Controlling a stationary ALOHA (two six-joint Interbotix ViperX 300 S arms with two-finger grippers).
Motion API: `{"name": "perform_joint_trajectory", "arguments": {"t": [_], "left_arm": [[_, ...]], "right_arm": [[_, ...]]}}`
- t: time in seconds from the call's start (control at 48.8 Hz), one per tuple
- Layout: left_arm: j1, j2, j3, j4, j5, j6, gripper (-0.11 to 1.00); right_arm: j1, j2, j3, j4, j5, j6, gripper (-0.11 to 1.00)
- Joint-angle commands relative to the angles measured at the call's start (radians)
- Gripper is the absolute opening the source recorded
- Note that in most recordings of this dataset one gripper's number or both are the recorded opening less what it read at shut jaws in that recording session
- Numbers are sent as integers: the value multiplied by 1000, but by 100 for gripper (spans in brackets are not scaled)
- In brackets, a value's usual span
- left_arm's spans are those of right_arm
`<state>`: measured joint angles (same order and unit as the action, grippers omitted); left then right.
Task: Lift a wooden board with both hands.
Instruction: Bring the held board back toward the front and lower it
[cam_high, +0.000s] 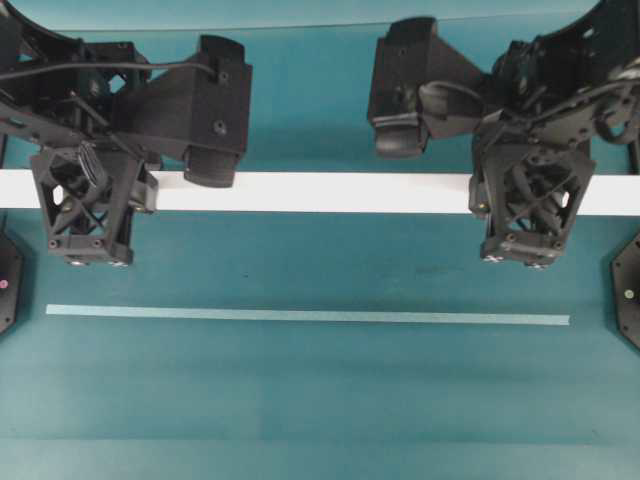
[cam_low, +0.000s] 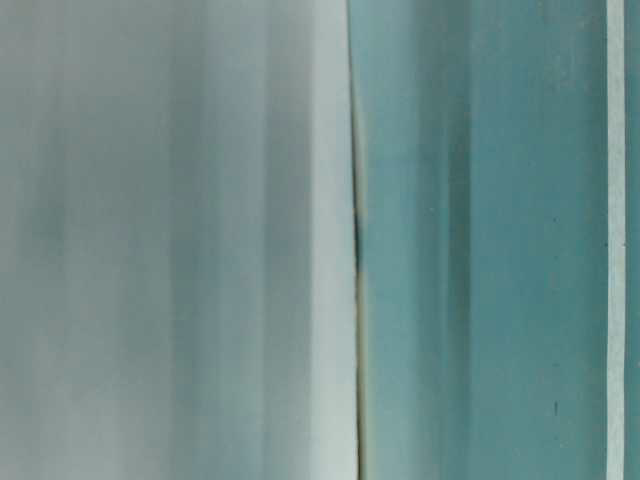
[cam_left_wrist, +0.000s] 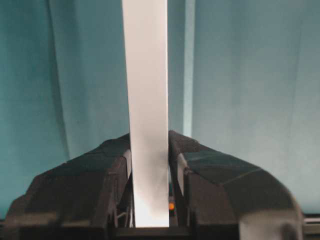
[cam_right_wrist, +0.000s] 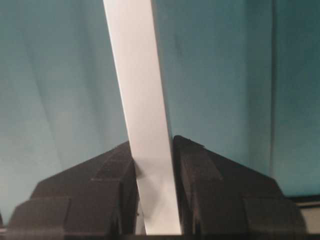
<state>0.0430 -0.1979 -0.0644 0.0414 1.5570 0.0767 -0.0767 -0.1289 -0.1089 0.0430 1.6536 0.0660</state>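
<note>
I have the left gripper (cam_left_wrist: 149, 172) and the right gripper (cam_right_wrist: 154, 167) each clamped across the wooden board (cam_high: 320, 192), which spans the teal table (cam_high: 320, 400) between them. If I raise one arm faster, I expect the plank to tilt and slip through the narrow pinch.

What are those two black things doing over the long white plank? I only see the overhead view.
Observer: Each is clamping it. In the left wrist view, the left gripper has its fingers pressed against both sides of the wooden board.
Operator: And the other one?
Observer: The same: the right gripper is shut on the board, which runs slightly slanted in its view.
Operator: Is the plank off the table?
Observer: The table-level view is too blurred to tell.
</note>
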Motion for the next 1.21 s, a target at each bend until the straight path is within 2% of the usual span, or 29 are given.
{"name": "perform_joint_trajectory", "arguments": {"t": [0.0,0.246,0.512,0.738,0.901,1.188], "left_arm": [[-5,-3,28,-2,-48,2,17],[-8,-8,192,-2,-156,-2,17],[-9,-3,321,-2,-259,-5,17],[-20,12,431,-3,-416,-9,17],[-34,46,482,-3,-472,-8,17],[-48,121,558,-3,-581,-11,17]], "right_arm": [[-5,14,29,3,-31,12,22],[-3,0,184,-5,-153,12,22],[3,-5,359,-5,-288,12,22],[11,6,485,-5,-414,9,22],[17,31,538,-6,-485,6,22],[35,110,569,-3,-574,-23,22]]}}
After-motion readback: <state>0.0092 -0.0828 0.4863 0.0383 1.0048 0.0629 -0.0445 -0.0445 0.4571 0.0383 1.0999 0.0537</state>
